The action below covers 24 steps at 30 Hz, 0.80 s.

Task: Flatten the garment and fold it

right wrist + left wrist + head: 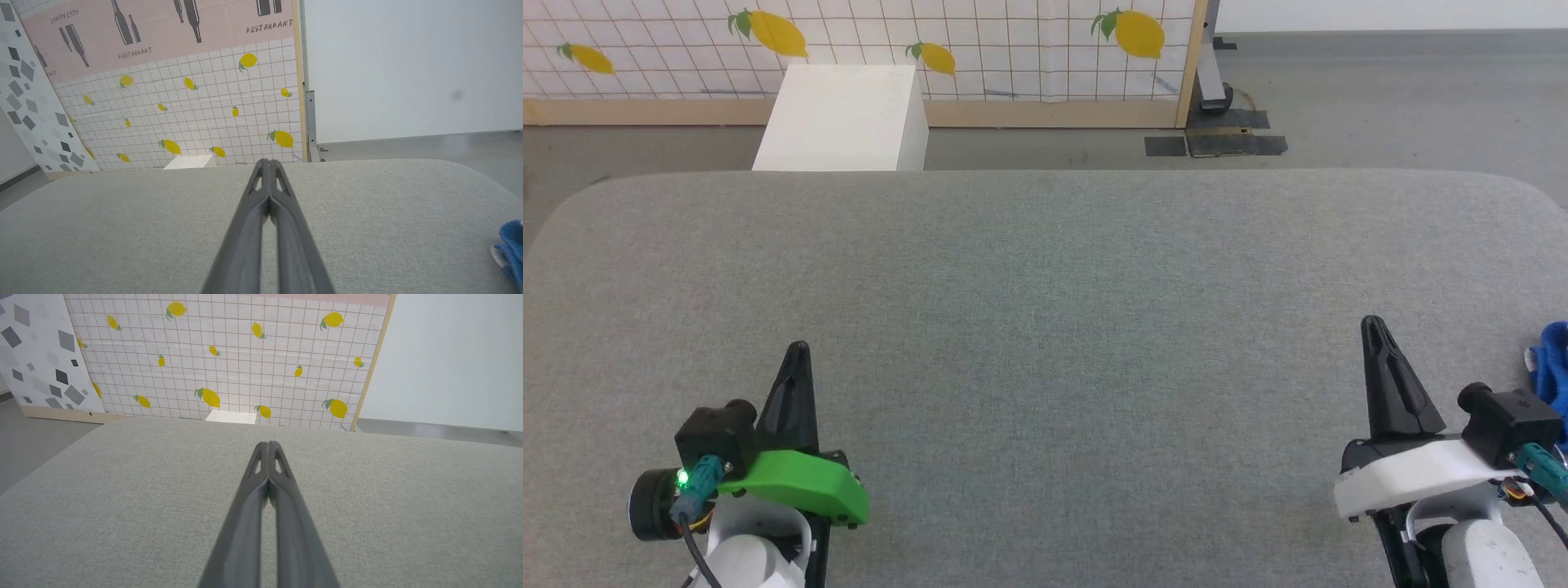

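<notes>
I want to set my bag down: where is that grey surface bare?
Between the left tool and the right tool the grey table lies bare, on to its far edge by the white box. Only its right edge is crowded, by the blue garment.

The left hand [798, 349] sat at the lower left, its two dark fingers [245, 531] pressed together at the tips and pointing forward. The right hand [1372, 322] sat at the lower right in the same pose, tips closed with nothing between them. A green cover [796, 486] capped the left wrist and a white cover [1413, 469] the right. Both hands seemed level, though their height was hard to judge.
</notes>
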Motion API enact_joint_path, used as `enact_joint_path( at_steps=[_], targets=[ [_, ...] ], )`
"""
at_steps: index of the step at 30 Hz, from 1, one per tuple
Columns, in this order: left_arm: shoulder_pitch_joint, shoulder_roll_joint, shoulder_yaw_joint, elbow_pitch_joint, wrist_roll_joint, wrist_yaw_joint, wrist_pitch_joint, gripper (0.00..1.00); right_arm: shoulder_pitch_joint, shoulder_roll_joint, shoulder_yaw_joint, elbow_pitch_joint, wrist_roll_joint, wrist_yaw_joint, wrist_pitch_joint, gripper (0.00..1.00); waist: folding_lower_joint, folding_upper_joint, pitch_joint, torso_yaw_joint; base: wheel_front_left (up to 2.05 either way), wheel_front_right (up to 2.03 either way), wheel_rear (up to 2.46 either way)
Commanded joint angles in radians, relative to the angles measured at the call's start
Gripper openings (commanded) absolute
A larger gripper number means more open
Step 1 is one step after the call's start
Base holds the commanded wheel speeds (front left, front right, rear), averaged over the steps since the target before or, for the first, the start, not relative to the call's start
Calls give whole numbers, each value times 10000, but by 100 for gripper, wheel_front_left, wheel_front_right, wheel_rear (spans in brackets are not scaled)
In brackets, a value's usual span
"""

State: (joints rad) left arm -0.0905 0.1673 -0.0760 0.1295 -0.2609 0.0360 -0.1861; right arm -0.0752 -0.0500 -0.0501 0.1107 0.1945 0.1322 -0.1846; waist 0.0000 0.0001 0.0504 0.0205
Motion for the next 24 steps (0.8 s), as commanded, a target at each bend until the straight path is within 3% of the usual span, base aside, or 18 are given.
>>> enact_joint_path(
  at_steps=[1,24],
  targets=[
    [151,-65,55,-68,212,-44,71,0,195,-1,35,-79,-104,-5,61,0,0,-1,-9,-4,0,0,0],
    [372,-389,262,-427,914,-136,595,0,358,-1,171,-380,-643,-8,583,0,0,-1,-154,-62,0,0,0]
  ],
)
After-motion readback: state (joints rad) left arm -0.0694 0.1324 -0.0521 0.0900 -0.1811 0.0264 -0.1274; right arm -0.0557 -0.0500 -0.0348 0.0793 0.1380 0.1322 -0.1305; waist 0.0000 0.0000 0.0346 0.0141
